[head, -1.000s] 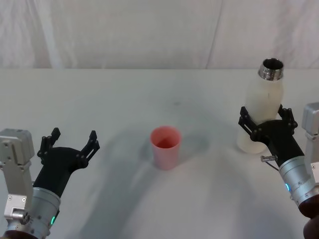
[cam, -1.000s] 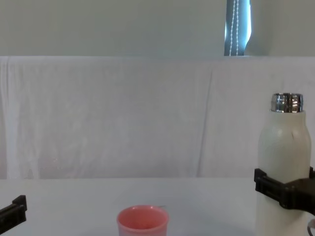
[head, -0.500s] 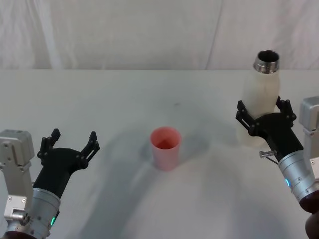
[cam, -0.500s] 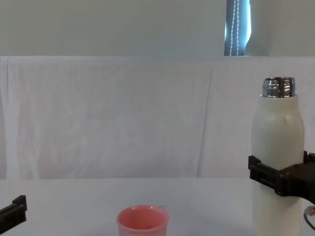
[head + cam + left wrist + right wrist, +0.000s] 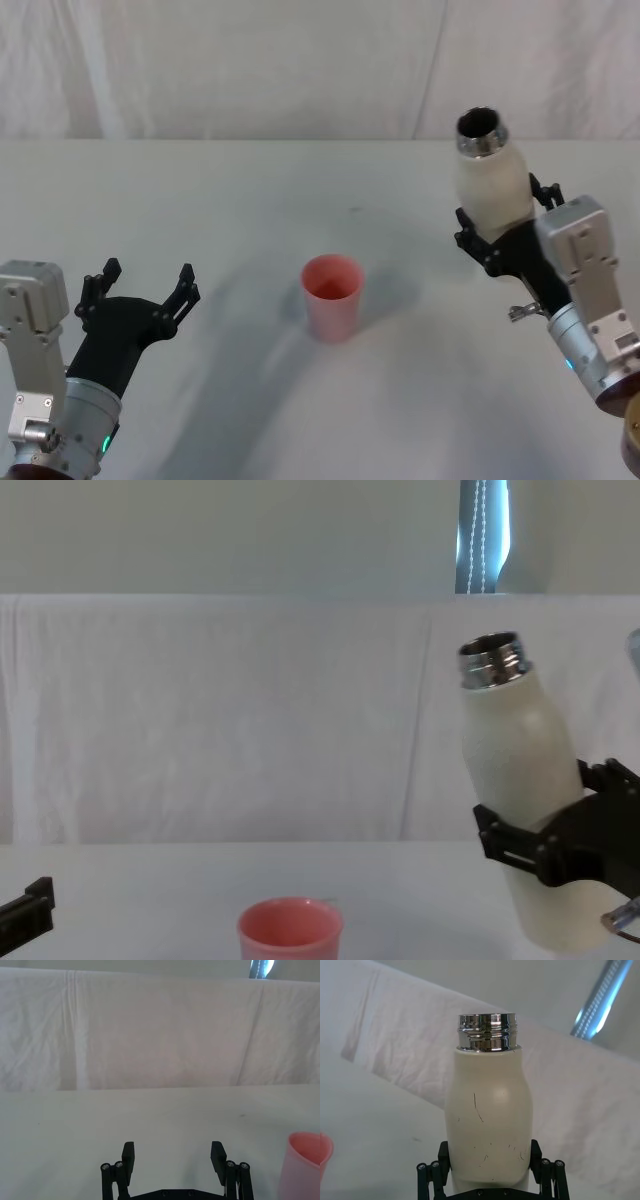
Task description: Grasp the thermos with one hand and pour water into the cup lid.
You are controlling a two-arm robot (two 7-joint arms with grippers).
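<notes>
Left gripper (image 5: 140, 288) idling lower left, jaws spread. Cup lid standing centre frame. Right gripper (image 5: 500, 232) pinching thermos (image 5: 490, 180) at right, tilting neck cupward. Advising: carrying mouth over rim before tipping further, slowly.

Light is soft, even and fairly bright, with a cool greyish tone over the white tabletop (image 5: 300, 400) and the creased white cloth backdrop (image 5: 250, 70). Faint, diffuse shadows spread on the tabletop toward the robot from the small salmon-pink cup (image 5: 332, 296), well to the left of the right hand (image 5: 500, 225). A bright bluish strip of light (image 5: 483, 535) glows above the backdrop, beyond that hand. The shiny threaded steel neck (image 5: 486, 1033) of the cream-white bottle (image 5: 487, 1125) carries sharp highlights and dark reflections. Fine scratches on the bottle read crisply in the right wrist view; the backdrop behind looks slightly soft.
</notes>
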